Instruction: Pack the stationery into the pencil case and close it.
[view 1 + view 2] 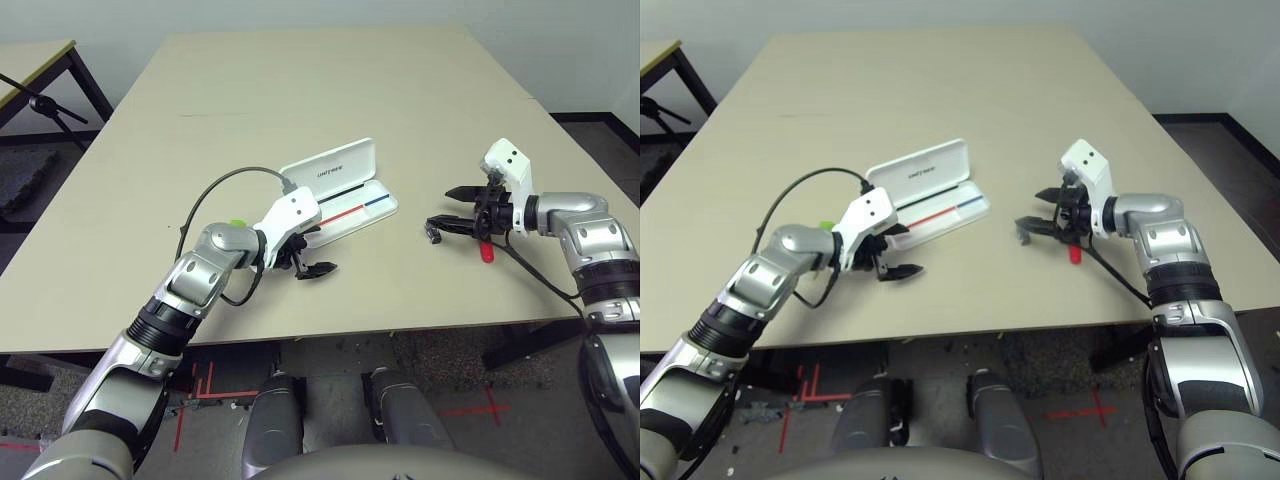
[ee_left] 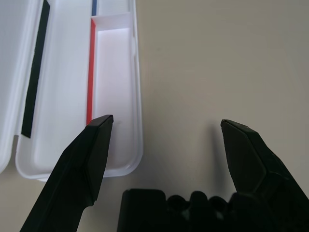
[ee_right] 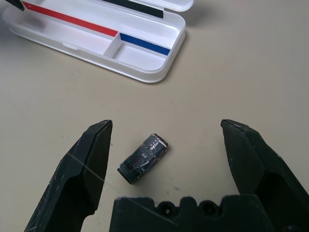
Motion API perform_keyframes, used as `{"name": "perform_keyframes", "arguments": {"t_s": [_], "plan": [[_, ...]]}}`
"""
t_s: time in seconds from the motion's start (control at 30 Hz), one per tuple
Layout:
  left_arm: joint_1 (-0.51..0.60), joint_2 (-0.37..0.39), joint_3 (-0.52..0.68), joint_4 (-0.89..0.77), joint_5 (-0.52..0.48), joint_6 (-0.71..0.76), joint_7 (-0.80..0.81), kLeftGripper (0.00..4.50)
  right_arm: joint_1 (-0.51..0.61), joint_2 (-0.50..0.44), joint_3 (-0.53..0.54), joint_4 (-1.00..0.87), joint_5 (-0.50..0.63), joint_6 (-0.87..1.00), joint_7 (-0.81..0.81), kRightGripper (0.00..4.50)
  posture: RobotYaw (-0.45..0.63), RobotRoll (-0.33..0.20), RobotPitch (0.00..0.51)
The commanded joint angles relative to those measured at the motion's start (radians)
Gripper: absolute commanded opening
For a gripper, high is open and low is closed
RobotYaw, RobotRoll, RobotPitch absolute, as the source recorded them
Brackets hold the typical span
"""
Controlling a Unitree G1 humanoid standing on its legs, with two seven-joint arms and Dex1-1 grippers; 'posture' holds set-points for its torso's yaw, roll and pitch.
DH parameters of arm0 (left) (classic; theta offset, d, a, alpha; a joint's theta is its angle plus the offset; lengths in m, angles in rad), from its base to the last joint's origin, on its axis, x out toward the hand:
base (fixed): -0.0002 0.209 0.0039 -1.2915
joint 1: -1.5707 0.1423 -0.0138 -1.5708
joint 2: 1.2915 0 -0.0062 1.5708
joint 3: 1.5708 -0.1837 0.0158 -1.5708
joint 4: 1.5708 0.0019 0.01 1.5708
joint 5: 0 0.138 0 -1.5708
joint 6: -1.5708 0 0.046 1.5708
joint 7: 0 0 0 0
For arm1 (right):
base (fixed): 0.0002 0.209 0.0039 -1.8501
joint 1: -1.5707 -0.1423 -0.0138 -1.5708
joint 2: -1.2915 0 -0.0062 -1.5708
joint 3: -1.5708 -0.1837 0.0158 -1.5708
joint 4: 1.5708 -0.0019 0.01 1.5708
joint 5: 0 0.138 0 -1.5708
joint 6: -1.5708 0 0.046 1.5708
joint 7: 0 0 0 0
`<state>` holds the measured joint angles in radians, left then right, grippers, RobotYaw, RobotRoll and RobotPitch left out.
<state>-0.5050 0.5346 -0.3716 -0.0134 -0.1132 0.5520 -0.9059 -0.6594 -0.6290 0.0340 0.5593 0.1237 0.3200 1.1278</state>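
Note:
The white pencil case (image 1: 352, 211) lies open at the table's middle, lid (image 1: 330, 167) folded back, a red-and-blue stripe inside its tray (image 3: 145, 72). My left gripper (image 1: 309, 256) hovers open just in front of the tray's near-left end (image 2: 116, 96), nothing between its fingers. A bit of the lime-green stick (image 1: 238, 224) peeks out behind my left wrist. My right gripper (image 1: 450, 208) stands open to the right of the case, low over the tiny dark piece (image 3: 143, 158), which lies on the table between its fingers (image 3: 91, 159). The red marker (image 1: 487, 252) lies under my right wrist.
Beige table (image 1: 330, 90) stretches wide and bare behind the case. A black cable (image 1: 205, 195) loops from my left wrist. Another table's corner (image 1: 40, 55) and a dark stand sit at the far left, off this table.

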Motion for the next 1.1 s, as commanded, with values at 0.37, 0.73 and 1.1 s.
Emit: {"name": "perform_keyframes", "arguments": {"t_s": [0.37,0.73,1.1], "plan": [[-0.044,-0.017,-0.049,0.046,0.029,0.08,-0.043,4.5,0.019,0.008,0.003,-0.006,0.004,-0.004,-0.021,4.48,-0.1,0.0,0.066],[-0.073,-0.018,-0.069,0.062,0.027,0.167,-0.067,2.0,0.027,0.005,0.001,-0.015,0.003,-0.009,-0.038,4.5,-0.11,0.0,0.07],[-0.105,-0.031,-0.017,0.04,-0.026,0.255,-0.076,0.02,0.047,-0.008,0.01,-0.069,0.011,0.021,-0.014,4.5,-0.11,0.0,0.081]]}}
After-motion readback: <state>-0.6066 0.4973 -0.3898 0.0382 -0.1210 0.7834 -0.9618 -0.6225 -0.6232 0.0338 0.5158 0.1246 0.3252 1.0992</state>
